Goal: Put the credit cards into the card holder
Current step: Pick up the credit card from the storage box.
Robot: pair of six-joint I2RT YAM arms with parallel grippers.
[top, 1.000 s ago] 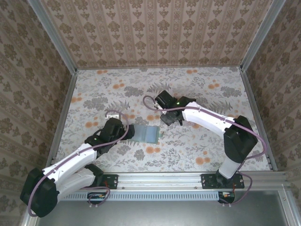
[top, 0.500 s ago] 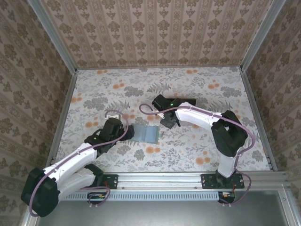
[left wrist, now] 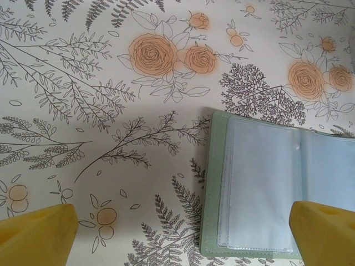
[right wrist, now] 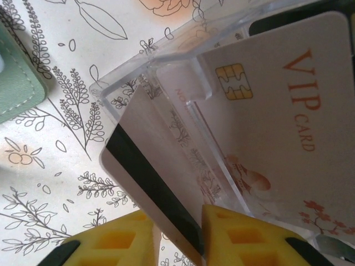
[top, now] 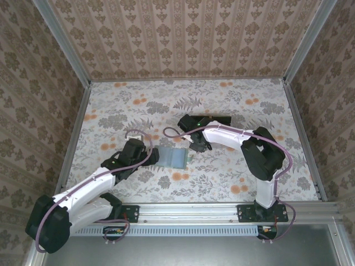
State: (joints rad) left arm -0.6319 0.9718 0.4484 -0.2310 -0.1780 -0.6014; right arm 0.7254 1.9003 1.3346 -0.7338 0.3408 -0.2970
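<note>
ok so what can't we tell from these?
- Card count: in the right wrist view, frame edges cut the striped card and the VIP card, and the clear stand blurs what lies behind it.
- Top view: the cards are too small, and the right gripper covers them.
- Card holder: the left wrist view cuts off its right part, and a fingertip of the left gripper hides its lower right.

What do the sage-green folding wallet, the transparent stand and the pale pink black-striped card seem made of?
Sage-green wallet: probably faux leather, matte, stitched edge; its inner sleeves look like clear glossy film.
Transparent stand: rigid clear plastic, perhaps acrylic, with bright edges.
Striped card: thin smooth plastic, likely.
</note>
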